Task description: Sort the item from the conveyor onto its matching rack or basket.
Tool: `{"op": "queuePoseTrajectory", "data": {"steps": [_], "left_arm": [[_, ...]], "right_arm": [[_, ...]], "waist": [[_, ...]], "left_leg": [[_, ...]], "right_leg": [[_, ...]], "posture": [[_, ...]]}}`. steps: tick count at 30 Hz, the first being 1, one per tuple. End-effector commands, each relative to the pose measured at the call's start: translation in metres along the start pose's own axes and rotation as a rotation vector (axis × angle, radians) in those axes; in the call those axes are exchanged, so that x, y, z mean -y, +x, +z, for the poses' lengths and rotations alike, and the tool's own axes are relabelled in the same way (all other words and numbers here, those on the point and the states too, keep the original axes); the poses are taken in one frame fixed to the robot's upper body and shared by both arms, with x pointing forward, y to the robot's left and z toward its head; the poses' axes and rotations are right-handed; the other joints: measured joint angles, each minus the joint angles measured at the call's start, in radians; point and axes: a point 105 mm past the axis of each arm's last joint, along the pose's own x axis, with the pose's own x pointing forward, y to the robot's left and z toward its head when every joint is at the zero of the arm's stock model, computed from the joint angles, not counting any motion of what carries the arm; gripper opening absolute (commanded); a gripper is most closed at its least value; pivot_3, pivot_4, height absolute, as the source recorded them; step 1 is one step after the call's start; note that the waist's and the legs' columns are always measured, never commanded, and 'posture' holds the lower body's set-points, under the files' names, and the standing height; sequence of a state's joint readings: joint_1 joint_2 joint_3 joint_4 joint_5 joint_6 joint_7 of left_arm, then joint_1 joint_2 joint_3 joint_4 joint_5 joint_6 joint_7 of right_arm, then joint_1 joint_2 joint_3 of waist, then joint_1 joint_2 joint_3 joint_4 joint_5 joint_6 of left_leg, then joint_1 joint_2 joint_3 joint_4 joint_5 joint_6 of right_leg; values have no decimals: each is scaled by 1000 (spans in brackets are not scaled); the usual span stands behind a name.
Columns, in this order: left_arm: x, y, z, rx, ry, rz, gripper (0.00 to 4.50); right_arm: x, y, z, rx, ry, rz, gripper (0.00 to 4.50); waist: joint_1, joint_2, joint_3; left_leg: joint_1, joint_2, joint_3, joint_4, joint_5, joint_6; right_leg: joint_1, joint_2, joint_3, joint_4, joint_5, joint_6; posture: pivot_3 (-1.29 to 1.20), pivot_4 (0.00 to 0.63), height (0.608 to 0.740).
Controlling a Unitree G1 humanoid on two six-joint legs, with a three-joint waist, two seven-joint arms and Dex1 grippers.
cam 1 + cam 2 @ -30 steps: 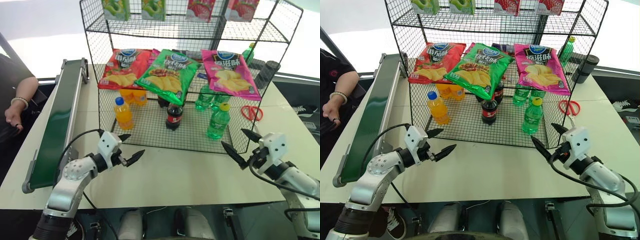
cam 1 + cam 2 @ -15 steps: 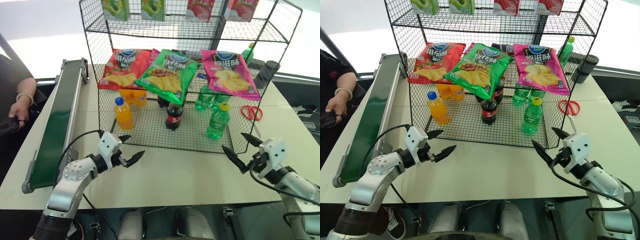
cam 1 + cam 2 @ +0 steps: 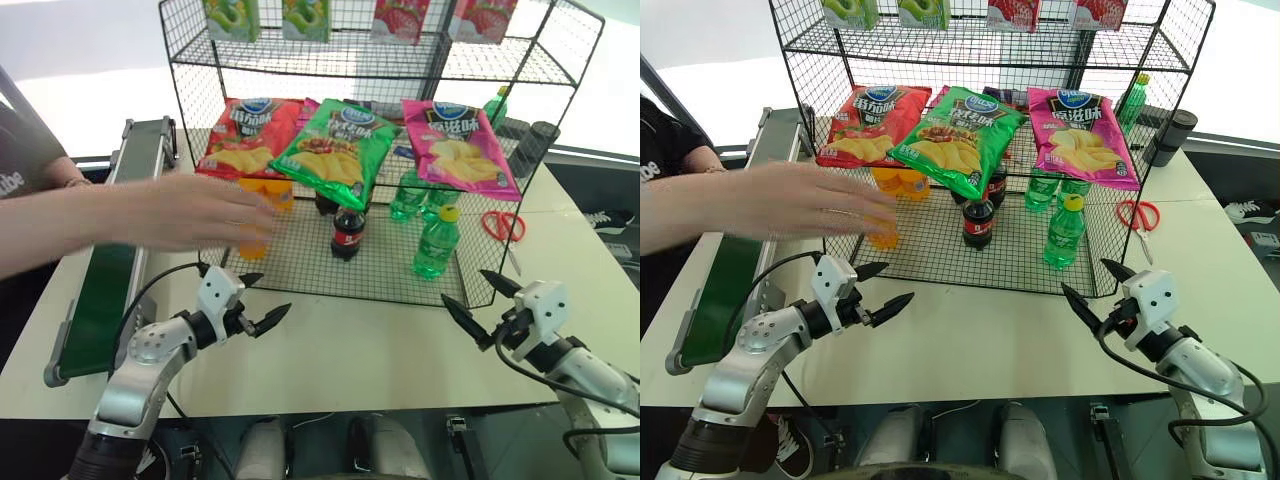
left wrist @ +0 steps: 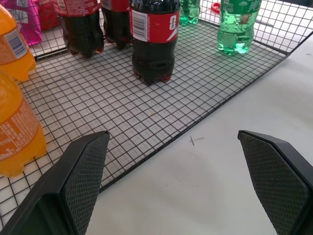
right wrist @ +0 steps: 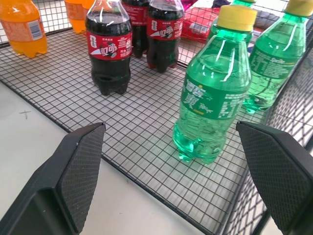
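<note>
With the small translucent green yellow-capped bottle [image 3: 1064, 232] already standing on the black wire-mesh rack [image 3: 940, 255] at two o'clock and a person's hand [image 3: 805, 200] reaching across, both released claws, left [image 3: 880, 287] and right [image 3: 1088, 288], are best held clear.

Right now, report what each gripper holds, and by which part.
Nothing is held. The left gripper and the right gripper are both open and empty, hovering over the table in front of the rack.
</note>
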State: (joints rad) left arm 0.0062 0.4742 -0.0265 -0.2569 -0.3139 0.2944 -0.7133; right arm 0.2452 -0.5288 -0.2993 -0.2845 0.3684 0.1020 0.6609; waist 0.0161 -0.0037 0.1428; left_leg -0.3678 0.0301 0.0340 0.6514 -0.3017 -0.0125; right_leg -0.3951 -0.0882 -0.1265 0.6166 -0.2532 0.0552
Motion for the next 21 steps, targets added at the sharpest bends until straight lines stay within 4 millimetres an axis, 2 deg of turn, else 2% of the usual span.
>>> {"op": "queuePoseTrajectory", "data": {"steps": [1, 9, 21], "left_arm": [[4, 2, 7, 26, 21, -12, 4500], [6, 8, 6, 33, 11, -38, 4500], [8, 11, 9, 35, 18, -55, 4500]], "right_arm": [[-1, 0, 20, 55, -38, 0, 4455], [-4, 0, 29, 53, -48, -10, 4455], [-10, 3, 31, 58, -42, -18, 4455]], "waist": [[-1, 0, 0], [-1, 0, 0], [-1, 0, 0]], "left_leg": [[0, 0, 0, 0, 0, 0], [0, 0, 0, 0, 0, 0], [0, 0, 0, 0, 0, 0]], "right_leg": [[0, 0, 0, 0, 0, 0], [0, 0, 0, 0, 0, 0], [0, 0, 0, 0, 0, 0]], "posture": [[0, 150, 734], [0, 150, 734], [0, 150, 734]]}}
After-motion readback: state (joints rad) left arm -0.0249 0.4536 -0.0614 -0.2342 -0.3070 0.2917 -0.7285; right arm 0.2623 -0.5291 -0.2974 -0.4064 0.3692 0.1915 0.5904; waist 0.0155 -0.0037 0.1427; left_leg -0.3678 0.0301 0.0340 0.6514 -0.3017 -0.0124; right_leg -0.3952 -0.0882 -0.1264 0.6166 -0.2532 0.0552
